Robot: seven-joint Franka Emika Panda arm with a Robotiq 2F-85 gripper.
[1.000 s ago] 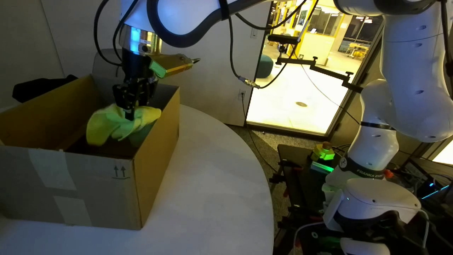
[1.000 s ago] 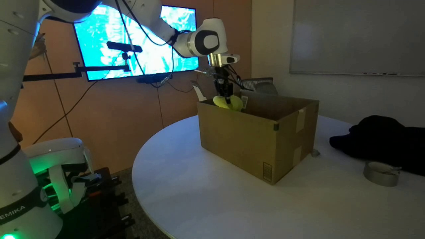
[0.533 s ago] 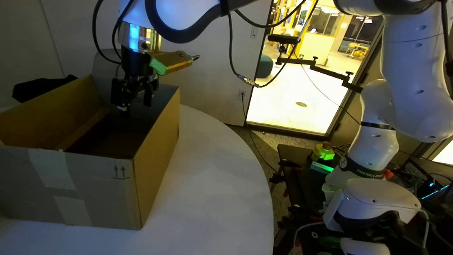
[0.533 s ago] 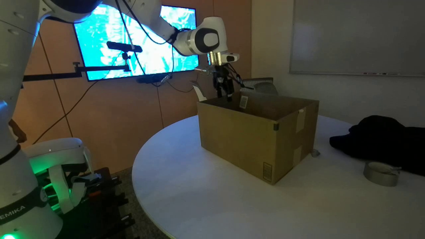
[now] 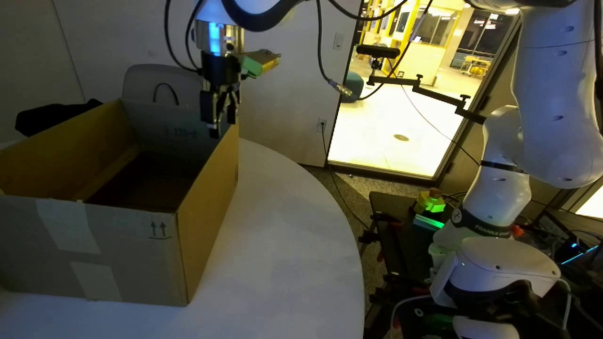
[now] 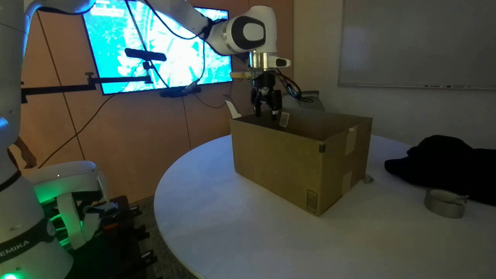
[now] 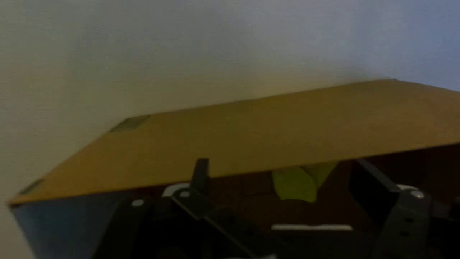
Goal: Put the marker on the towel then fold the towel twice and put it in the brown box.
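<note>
On the table, the box holds the towel the claw released.

The gripper, pinching the towel a second ago, now has its fingers spread apart; in an exterior view it has risen and shifted rightward in the frame, uncovering printing inside the brown box; the towel now lies low within, apart from the fingers; the screen shows a different picture; a person's hand has come further out from behind the arm.
</note>
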